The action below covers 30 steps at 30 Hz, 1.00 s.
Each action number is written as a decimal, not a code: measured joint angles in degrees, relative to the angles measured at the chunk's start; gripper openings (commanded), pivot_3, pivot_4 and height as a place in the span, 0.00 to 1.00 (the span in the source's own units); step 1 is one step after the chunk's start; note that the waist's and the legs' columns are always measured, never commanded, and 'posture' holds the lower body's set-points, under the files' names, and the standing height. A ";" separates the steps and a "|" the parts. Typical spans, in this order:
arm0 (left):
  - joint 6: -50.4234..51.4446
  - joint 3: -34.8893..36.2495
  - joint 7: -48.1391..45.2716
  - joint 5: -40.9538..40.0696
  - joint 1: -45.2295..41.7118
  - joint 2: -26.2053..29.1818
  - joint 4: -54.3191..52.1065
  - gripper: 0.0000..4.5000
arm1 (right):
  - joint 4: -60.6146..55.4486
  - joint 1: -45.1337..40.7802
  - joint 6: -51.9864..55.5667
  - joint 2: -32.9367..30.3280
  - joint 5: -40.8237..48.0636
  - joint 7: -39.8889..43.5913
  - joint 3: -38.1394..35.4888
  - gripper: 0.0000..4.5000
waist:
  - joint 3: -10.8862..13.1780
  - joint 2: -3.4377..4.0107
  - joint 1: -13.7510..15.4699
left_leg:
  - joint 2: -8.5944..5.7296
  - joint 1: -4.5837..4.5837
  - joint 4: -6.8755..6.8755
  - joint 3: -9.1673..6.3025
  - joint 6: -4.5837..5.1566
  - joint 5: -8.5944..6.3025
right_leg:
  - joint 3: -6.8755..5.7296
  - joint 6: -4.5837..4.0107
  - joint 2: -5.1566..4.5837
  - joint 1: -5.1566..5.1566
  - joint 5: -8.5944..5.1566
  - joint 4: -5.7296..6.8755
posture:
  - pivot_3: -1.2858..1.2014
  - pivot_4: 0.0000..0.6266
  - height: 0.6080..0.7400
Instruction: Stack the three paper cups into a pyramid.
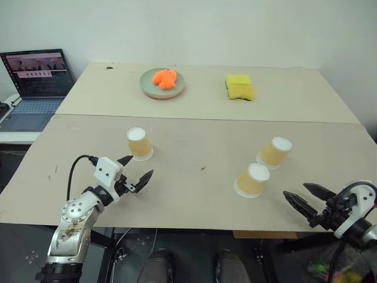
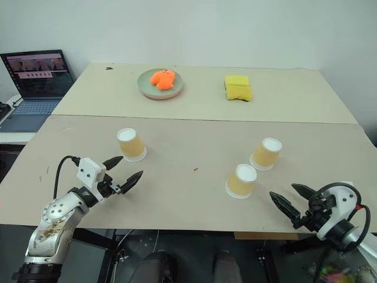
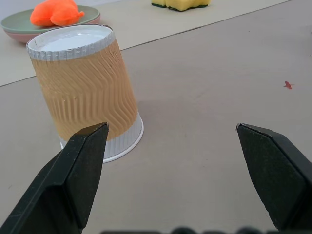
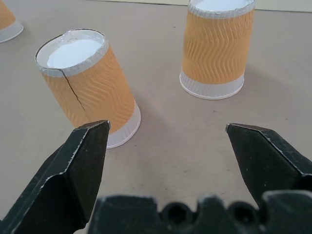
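Note:
Three tan-yellow paper cups stand upside down and apart on the table. One cup is on the left; my left gripper is open just in front of it, empty, and the same cup fills the left wrist view. Two cups stand on the right: a nearer one and a farther one. My right gripper hangs open and empty near the table's front edge, short of both. The right wrist view shows the near cup and the far cup ahead of the fingers. No cup is stacked.
A green plate with an orange toy and a yellow sponge lie on the far table section. A laptop stands open off the table's left. A small red speck marks the table's middle.

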 measured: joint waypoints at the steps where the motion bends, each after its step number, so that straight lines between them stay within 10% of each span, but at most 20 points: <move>1: 0.00 0.00 0.00 0.00 0.00 0.00 0.00 0.99 | 0.00 0.00 0.00 0.00 0.00 0.00 -0.02 1.00 | 0.00 0.00 0.00 | 0.00 0.00 0.00 0.00 0.00 0.00 | 0.00 0.00 0.00 0.00 0.00 0.00 | 0.52 0.24 0.49; 18: 6.63 -8.19 -19.13 -7.57 -20.17 5.98 0.62 0.99 | -12.71 7.41 4.60 -3.93 7.54 1.05 -7.55 1.00 | 0.01 -0.02 -0.11 | -0.02 0.01 0.01 -0.02 -0.01 0.01 | 0.02 0.03 0.05 0.06 0.01 -0.03 | 0.52 0.24 0.49; 30: 6.42 -10.76 -20.32 -7.43 -26.68 1.19 2.63 0.99 | -21.23 2.26 9.86 -6.69 14.11 -5.41 0.31 1.00 | 0.06 -0.10 0.00 | -0.06 0.03 0.03 -0.06 -0.01 0.01 | 0.00 0.08 0.04 0.18 0.03 -0.15 | 0.52 0.24 0.49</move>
